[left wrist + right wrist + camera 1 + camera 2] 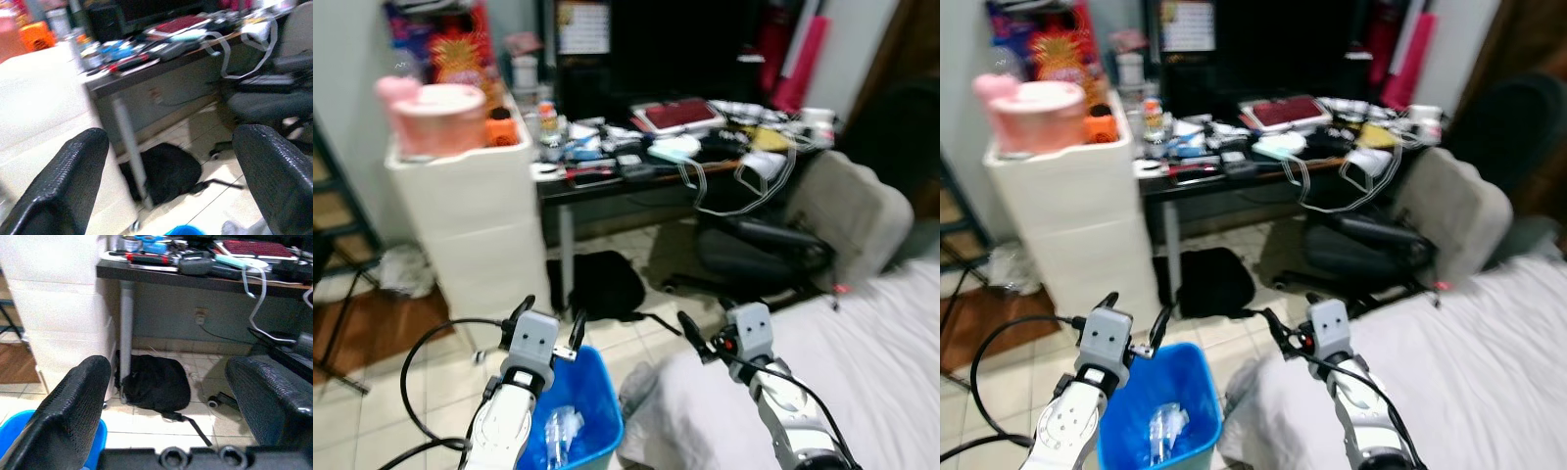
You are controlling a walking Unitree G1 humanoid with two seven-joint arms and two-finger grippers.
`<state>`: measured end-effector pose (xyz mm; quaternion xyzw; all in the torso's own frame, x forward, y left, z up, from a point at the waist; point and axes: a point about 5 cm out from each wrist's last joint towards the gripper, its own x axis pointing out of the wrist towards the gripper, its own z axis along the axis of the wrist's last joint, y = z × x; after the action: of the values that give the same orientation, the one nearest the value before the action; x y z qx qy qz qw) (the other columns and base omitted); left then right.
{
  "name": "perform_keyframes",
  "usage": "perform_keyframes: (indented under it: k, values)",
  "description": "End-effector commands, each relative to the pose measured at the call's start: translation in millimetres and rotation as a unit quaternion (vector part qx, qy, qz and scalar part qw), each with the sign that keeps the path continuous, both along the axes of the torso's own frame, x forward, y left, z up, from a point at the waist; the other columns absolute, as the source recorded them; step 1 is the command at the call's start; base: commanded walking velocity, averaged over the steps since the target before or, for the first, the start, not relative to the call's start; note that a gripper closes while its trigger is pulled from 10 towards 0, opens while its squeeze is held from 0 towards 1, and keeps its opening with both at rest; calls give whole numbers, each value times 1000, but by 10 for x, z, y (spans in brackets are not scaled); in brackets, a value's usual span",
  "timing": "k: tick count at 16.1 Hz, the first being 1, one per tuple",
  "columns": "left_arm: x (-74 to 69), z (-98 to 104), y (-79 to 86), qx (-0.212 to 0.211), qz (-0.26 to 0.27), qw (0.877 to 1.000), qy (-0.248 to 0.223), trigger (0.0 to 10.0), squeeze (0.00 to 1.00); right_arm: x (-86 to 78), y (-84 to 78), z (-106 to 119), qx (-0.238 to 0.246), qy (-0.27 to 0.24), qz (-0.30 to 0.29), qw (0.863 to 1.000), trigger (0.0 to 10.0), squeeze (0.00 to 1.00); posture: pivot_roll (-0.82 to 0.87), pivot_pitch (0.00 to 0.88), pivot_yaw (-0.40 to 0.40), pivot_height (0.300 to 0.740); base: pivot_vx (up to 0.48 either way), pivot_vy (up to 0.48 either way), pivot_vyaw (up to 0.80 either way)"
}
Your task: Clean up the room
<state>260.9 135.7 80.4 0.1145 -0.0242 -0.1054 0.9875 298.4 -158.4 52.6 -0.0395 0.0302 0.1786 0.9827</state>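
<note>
The blue bin [597, 411] looks like smooth plastic, and a crumpled clear plastic bottle [560, 431] lies in it. The claw fingers [73, 176] are matt black with a fine woven, grippy texture. The floor [372, 392] is pale glazed tile, faintly shiny. The black bag [156, 382] under the worktop [195, 281] is soft matt cloth. The worktop is dark and smooth on a painted metal leg [126, 333]. The bed sheet [862, 372] is white, creased cloth.

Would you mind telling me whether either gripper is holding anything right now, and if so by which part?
Nothing is held. The left gripper hovers open above the blue bin, and the right gripper is open over the bed's edge.
</note>
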Motion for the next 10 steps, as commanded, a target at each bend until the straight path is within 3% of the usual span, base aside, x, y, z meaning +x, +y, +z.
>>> perform_keyframes:
  k: [1,3,7,10]
  values:
    - [16,1,-59,-6,-16,1000,3,10000,0,4,-27,-22,-2,10,-5,1000,10000,0,73,0,-52,740,0,0,-800]
    - [-32,-3,-104,-25,-46,999,4,10000,0,-4,-39,-26,1,11,-5,1000,10000,0,72,0,-51,740,-120,126,-800]
    - [-36,-14,-140,-18,-58,998,-2,10000,0,-24,-51,-56,0,17,-1,1000,10000,0,71,0,-57,740,0,0,-800]
    - [-74,-22,-168,-27,-80,996,-1,10000,0,-40,-49,-75,-1,21,4,1000,10000,0,67,0,-56,740,0,-480,-800]
